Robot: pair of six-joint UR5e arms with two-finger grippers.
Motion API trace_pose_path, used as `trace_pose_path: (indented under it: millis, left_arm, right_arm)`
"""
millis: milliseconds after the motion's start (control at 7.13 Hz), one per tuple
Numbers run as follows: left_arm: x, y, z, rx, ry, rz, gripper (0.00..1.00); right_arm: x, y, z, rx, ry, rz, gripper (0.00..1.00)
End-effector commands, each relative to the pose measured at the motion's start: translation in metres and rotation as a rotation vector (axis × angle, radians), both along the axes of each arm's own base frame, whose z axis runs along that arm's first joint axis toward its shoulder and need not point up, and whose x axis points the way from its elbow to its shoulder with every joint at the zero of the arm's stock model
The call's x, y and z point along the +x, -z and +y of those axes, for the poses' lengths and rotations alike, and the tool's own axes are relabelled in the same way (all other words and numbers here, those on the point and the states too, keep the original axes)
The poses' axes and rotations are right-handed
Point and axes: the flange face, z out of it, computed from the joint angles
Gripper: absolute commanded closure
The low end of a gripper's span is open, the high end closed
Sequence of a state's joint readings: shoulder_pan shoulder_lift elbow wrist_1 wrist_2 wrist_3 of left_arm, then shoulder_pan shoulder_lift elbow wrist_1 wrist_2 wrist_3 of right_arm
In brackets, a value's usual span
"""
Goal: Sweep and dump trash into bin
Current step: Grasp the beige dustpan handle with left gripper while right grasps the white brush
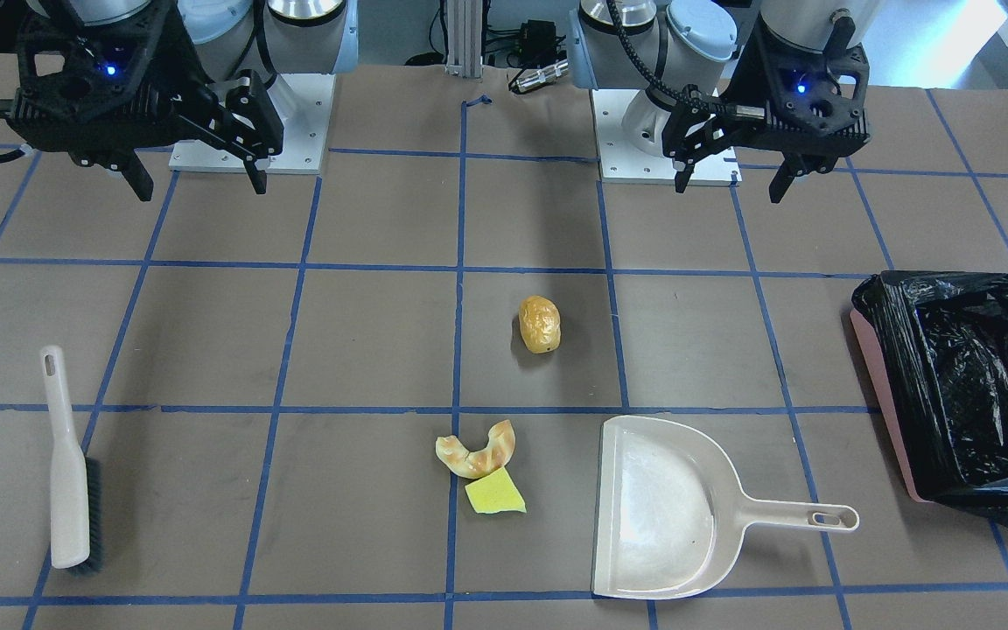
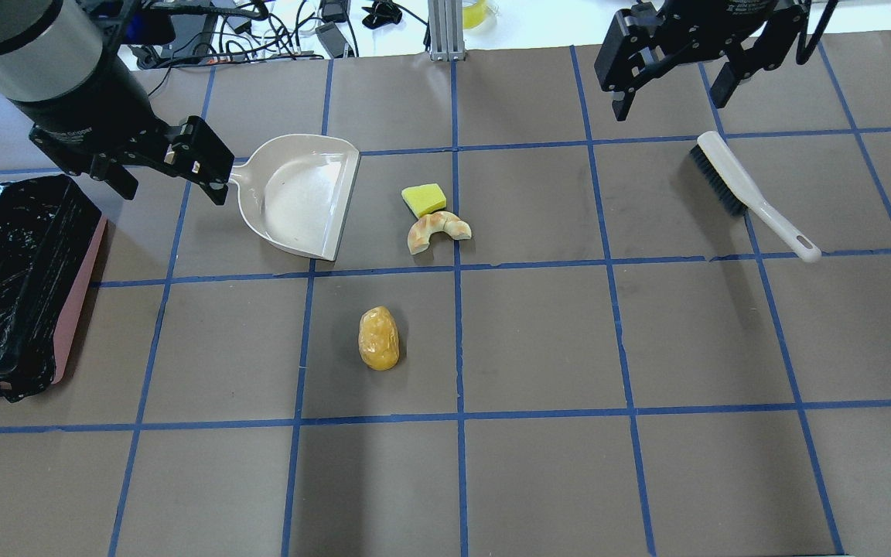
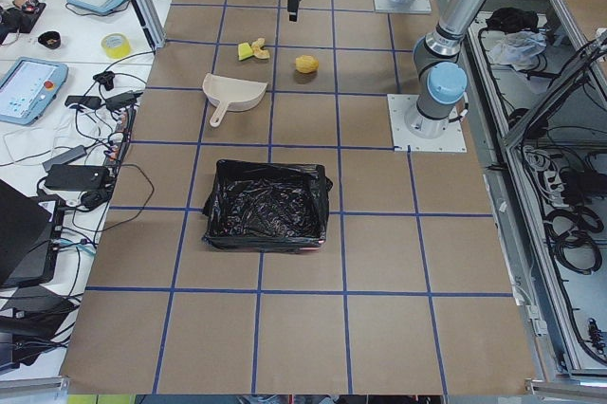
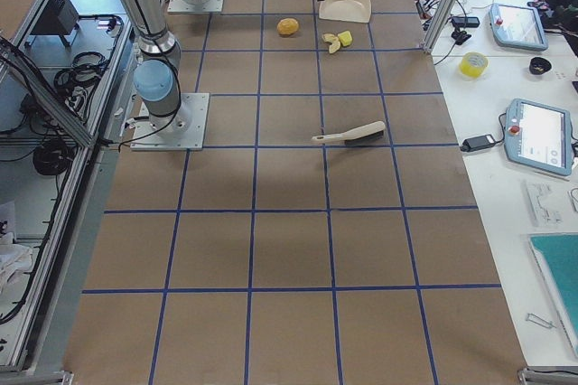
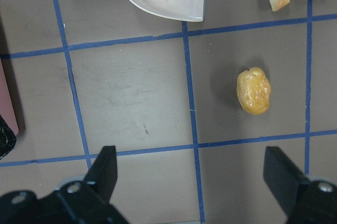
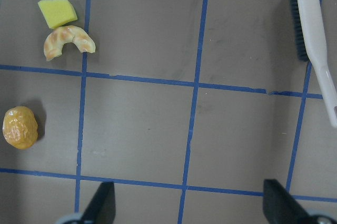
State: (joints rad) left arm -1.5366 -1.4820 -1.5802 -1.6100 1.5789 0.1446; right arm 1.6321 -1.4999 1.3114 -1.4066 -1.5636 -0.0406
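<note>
The trash lies mid-table: a golden-brown potato-like lump [image 1: 540,324] [image 2: 378,338] [image 5: 254,91], and beyond it a curved orange-cream crust [image 1: 478,451] [image 2: 438,230] touching a flat yellow sponge scrap [image 1: 493,492] [image 2: 423,199]. The pink-sided bin with a black bag [image 1: 885,394] [image 2: 78,302] stands at my left table edge. My left gripper [image 1: 727,179] [image 2: 173,193] [image 5: 192,182] is open and empty, high above the table well back from the dustpan. My right gripper [image 1: 201,188] [image 2: 668,108] [image 6: 189,203] is open and empty, high above the table near the brush.
A beige dustpan [image 1: 661,507] [image 2: 298,193] lies between the bin and the scraps, its mouth facing the crust and sponge. A white hand brush with dark bristles [image 1: 71,472] [image 2: 747,193] [image 6: 316,40] lies on my right side. Blue tape lines grid the brown table.
</note>
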Motion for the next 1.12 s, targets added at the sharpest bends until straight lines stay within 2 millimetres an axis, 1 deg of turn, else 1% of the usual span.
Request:
trace_pose_path:
  millis: [0, 140, 281, 421, 561, 701, 842, 982]
  left_arm:
    - [0.0, 0.001, 0.001, 0.0, 0.002, 0.002, 0.0]
    - [0.002, 0.005, -0.002, 0.011, -0.003, 0.001, 0.0]
    - [0.008, 0.01, -0.01, 0.018, -0.015, 0.007, 0.0]
    - [0.01, 0.009, -0.011, 0.005, -0.02, -0.002, 0.0]
    - [0.02, 0.013, -0.017, 0.006, -0.036, 0.002, 0.0]
    - [0.027, 0.022, -0.029, 0.003, -0.134, 0.004, 0.0]
    - [0.03, 0.031, -0.043, -0.02, -0.353, 0.011, 0.0]
    - [0.031, 0.042, -0.053, -0.011, -0.562, 0.02, 0.0]
  right_arm:
    - [-0.002, 0.014, -0.001, 0.024, 0.004, 0.007, 0.0]
    - [-0.002, 0.013, -0.002, 0.013, 0.002, 0.003, 0.0]
    - [-0.002, 0.012, -0.008, -0.014, 0.007, -0.001, 0.0]
    - [-0.002, 0.012, -0.009, -0.016, 0.01, 0.001, 0.0]
    - [-0.002, 0.025, -0.018, 0.012, 0.01, -0.007, 0.0]
    - [-0.006, 0.04, -0.03, 0.034, -0.007, 0.005, 0.0]
    - [-0.019, 0.064, -0.055, 0.061, -0.113, 0.006, 0.0]
    - [-0.063, 0.076, -0.077, 0.053, -0.174, 0.037, 0.0]
